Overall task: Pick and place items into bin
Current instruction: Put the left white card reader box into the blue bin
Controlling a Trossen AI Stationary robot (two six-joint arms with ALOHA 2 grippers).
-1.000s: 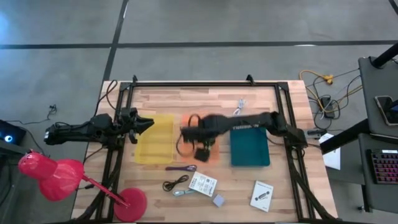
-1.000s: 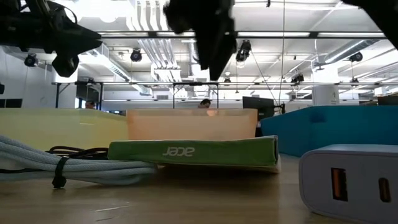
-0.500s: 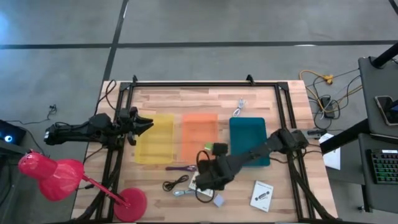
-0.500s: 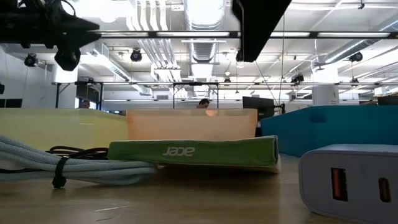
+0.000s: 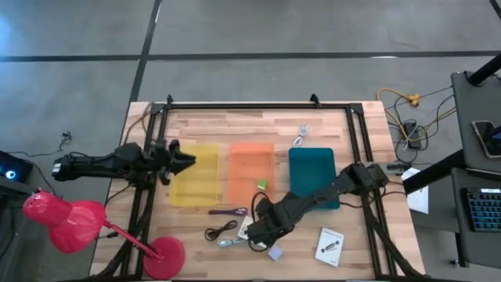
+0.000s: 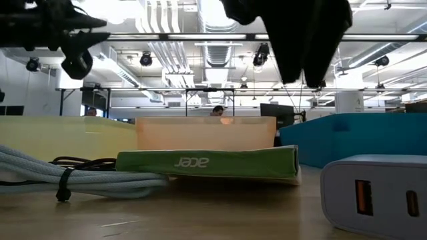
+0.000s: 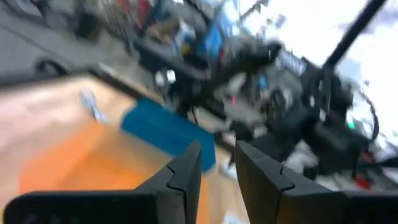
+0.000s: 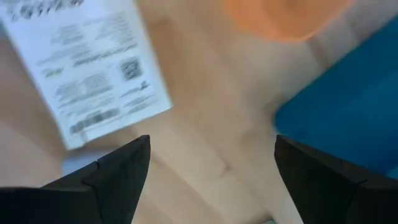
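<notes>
Right gripper: fingers spread wide, empty, over white card just beside orange bin.
Left gripper: narrow gap, empty, over yellow bin.
Green cube: in orange bin.

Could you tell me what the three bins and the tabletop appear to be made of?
The yellow bin, orange bin and teal bin look like smooth plastic; the first two seem translucent, their walls glowing in the low view. The tabletop looks like butcher-block wood, with visible planks and grain.
</notes>
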